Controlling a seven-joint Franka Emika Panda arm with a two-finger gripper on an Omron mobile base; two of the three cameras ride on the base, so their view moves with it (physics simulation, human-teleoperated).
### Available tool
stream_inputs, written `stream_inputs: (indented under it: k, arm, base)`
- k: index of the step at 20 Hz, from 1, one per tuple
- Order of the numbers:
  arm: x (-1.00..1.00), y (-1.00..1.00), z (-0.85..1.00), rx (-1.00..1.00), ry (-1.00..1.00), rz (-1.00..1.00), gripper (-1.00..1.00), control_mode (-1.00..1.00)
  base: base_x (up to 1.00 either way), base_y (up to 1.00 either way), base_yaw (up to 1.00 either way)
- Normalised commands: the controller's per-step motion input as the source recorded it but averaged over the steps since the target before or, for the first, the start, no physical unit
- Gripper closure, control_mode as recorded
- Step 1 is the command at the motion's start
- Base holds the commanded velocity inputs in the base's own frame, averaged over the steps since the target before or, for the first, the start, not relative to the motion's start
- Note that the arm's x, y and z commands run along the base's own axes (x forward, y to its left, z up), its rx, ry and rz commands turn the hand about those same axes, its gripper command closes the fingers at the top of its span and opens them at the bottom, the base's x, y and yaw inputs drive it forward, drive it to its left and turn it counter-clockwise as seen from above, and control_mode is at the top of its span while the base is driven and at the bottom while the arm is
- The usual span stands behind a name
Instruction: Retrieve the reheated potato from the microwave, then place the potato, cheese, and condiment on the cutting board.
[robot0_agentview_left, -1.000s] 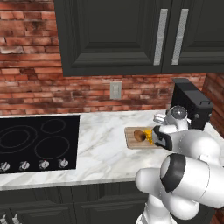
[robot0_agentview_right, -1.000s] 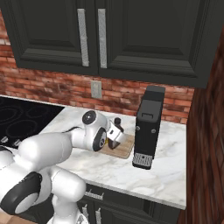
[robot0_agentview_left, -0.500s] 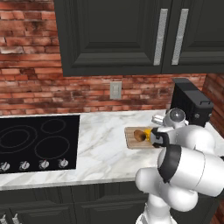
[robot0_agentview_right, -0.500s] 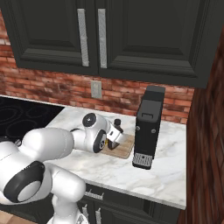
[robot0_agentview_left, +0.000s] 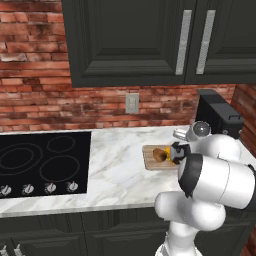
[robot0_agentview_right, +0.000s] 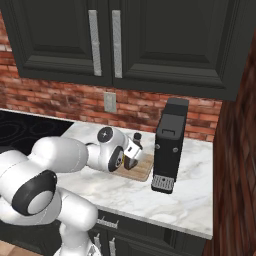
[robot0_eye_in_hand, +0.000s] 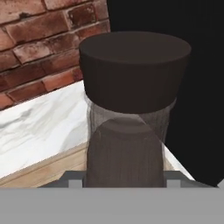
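The condiment (robot0_eye_in_hand: 131, 100), a dark bottle with a wide dark cap, stands upright right in front of the hand camera, over the back edge of the cutting board (robot0_eye_in_hand: 39, 173). My gripper (robot0_agentview_right: 132, 159) is shut on its body; the cap (robot0_agentview_right: 137, 136) sticks up above the hand. On the light wooden cutting board (robot0_agentview_left: 150, 161) lie the brown potato (robot0_agentview_left: 159, 154) and the yellow cheese (robot0_agentview_left: 169, 159), close beside the hand. The bottle's base is hidden, so I cannot tell whether it touches the board. The microwave is out of view.
A tall black coffee machine (robot0_agentview_right: 169, 145) stands just right of the board, very near the bottle. A black cooktop (robot0_agentview_left: 42, 162) fills the counter's left end. Brick wall with an outlet (robot0_agentview_left: 132, 103) is behind, dark cabinets (robot0_agentview_left: 150, 40) above.
My arm's elbow has moved up and slightly to the left in the left base view. The hand with the bottle has stayed at the board.
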Motion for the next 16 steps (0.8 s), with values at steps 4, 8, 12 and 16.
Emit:
stream_inputs:
  k: [4, 8, 12, 16]
  arm:
    - [-0.05, 0.0, -0.28, 0.0, -0.01, 0.01, -1.0, -1.0]
    - [-0.01, 0.02, -0.12, 0.0, -0.01, 0.0, -1.0, -1.0]
    - [0.0, 0.13, -0.03, 0.0, -0.01, 0.0, -1.0, -1.0]
    - [0.0, 0.18, 0.0, 0.0, 0.0, 0.0, -1.0, -1.0]
  base:
    - [0.0, 0.0, 0.0]
    - [0.0, 0.0, 0.0]
    - [0.0, 0.0, 0.0]
    - [0.0, 0.0, 0.0]
